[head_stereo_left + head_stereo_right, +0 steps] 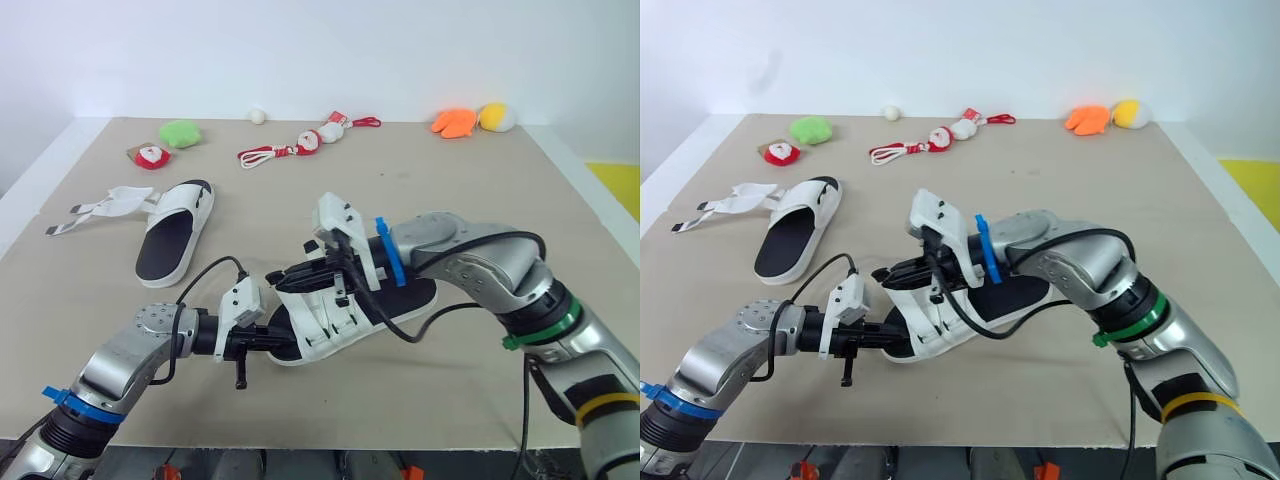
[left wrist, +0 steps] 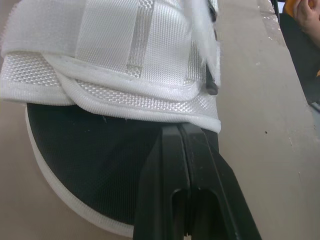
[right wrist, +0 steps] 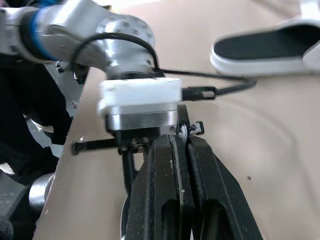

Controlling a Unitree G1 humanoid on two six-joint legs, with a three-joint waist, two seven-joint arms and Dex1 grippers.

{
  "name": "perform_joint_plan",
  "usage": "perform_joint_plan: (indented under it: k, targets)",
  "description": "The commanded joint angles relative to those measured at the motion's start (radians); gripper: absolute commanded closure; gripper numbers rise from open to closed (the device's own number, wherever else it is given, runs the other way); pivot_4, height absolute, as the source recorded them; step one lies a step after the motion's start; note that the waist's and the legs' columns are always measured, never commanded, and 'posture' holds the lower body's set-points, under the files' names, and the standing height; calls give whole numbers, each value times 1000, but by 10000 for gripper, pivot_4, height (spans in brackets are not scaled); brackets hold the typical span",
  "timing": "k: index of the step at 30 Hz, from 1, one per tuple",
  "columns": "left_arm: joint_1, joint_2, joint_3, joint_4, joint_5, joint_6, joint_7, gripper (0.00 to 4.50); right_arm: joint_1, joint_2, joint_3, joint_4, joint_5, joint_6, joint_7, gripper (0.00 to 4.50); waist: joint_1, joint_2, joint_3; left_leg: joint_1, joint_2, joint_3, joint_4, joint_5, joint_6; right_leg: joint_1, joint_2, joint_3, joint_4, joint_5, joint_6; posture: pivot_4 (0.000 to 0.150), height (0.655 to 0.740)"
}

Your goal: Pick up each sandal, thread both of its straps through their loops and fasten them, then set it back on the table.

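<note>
The left end effector (image 2: pixel 180 131) was clenched, its two black fingers pressed flat together. Their tips lay over the black footbed of the near sandal (image 1: pixel 330 320), right at the hem of its white woven upper (image 2: pixel 140 65); whether they pinched any fabric could not be told. The right end effector (image 3: pixel 181 137) was likewise clenched, fingers side by side with no gap. It reached over the top of the same sandal's upper from the right and pointed toward the left wrist's white camera housing (image 3: pixel 140 105), which sat just beyond its tips. Whether a strap was caught between those fingers could not be told.

The near sandal sat at the front middle of the bench (image 1: pixel 480 200), between the two arms. The second sandal (image 1: pixel 175 235) lay well apart on the left, sole down, with its straps (image 1: pixel 105 208) unfastened and splayed out to its left.

Along the far edge lay a green plush (image 1: pixel 180 133), a Santa ornament (image 1: pixel 150 156), corded ornaments (image 1: pixel 300 145), a white ball (image 1: pixel 258 116), an orange plush (image 1: pixel 455 122) and a yellow plush (image 1: pixel 495 117).
</note>
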Motion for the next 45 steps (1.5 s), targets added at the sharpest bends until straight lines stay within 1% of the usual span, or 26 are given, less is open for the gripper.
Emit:
perform_joint_plan:
  k: [1,9,15,27,38,45]
  targets:
    - [13,-1,-41,33,45,18,15,45000,-55,23,-89,46,-71,49,-26,44232,0,0,0,0,0,0,0,0,0,0,0,0,0,0,0,1500,7400]
    - [14,-6,-44,28,44,19,20,45000,-74,49,-93,113,-184,100,24,44232,-2,0,0,-1,0,0,1,1,1,-1,0,0,0,0,0,1500,7400]
    - [11,-16,-48,32,43,17,23,45000,-70,77,-89,122,-243,105,55,44232,-2,0,0,-1,0,0,2,1,1,-1,0,0,0,0,0,1500,7400]
    - [19,-18,-47,27,43,16,27,45000,-51,115,-88,161,-344,116,51,44232,-2,0,0,-1,0,0,2,1,1,-1,0,0,0,0,0,1500,7400]
    - [14,-20,-46,35,47,9,23,45000,-19,108,-29,140,-463,74,66,44232,-4,0,0,-1,0,0,2,1,2,-1,0,0,0,0,0,1500,7400]
    - [11,-21,-47,38,50,7,21,45000,-16,139,-48,132,-486,54,76,44232,-4,0,0,-1,0,0,2,1,2,-1,1,0,0,0,0,1500,7400]
